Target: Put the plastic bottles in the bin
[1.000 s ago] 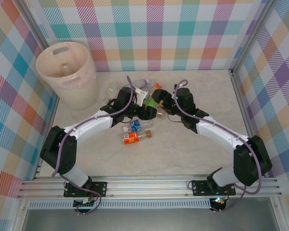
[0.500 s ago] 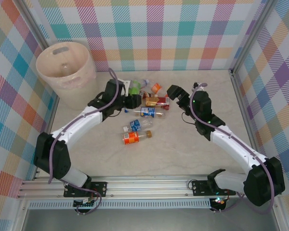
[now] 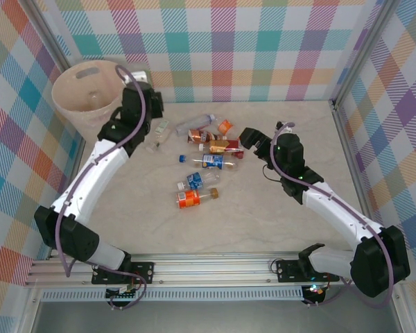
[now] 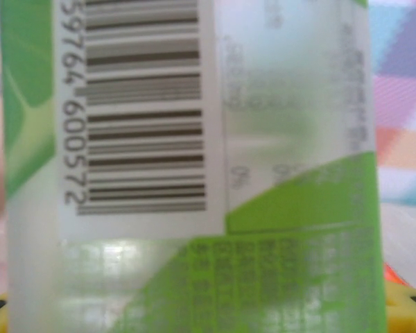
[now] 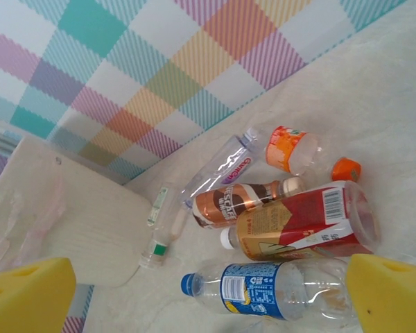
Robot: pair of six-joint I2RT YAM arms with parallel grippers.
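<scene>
Plaid walls in candy colours close round a pale marbled surface, and from above, the bin stands in the far left corner with the left tool raised right at its near rim. The loose plastic bottles lie heaped mid-surface, all but one well apart from the bin, and the right tool hangs just beside that heap with its jaws parted. Through the left wrist camera, a green-labelled bottle with a barcode sits upright, hard against the lens; yellow pads peek out either side of it, so I judge the tool clamped on its middle. From the right wrist, the right tool gapes wide and empty, a blue-labelled bottle lying crosswise between its pads. These look empty, thin and feather-light; they will likely dent, slip and roll, so a squeeze across the label suits best.
</scene>
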